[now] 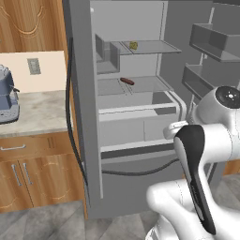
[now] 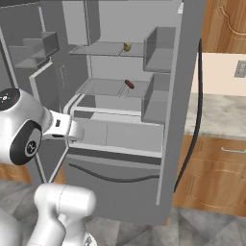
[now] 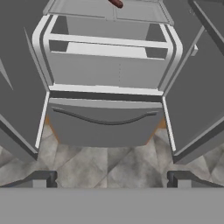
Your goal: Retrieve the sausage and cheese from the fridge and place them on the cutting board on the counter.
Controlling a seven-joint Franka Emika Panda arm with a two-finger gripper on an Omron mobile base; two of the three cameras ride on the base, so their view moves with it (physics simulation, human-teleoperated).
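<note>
Kitchen, fridge [image 1: 84, 117] doors open. Sausage [image 1: 127, 81] on middle shelf, cheese [image 1: 133, 45] on shelf above. Your jaws spread wide, empty, low; sausage up ahead, long axis slanted across shelf.

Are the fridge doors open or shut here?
Open. Both fridge doors are swung wide, exposing the shelves with the cheese and sausage.

Open fridge [image 1: 84, 117]: cheese [image 1: 133, 45] on top shelf, sausage [image 1: 127, 81] on shelf below; coffee machine [image 1: 7, 96] on counter [image 1: 42, 112] at left.
</note>
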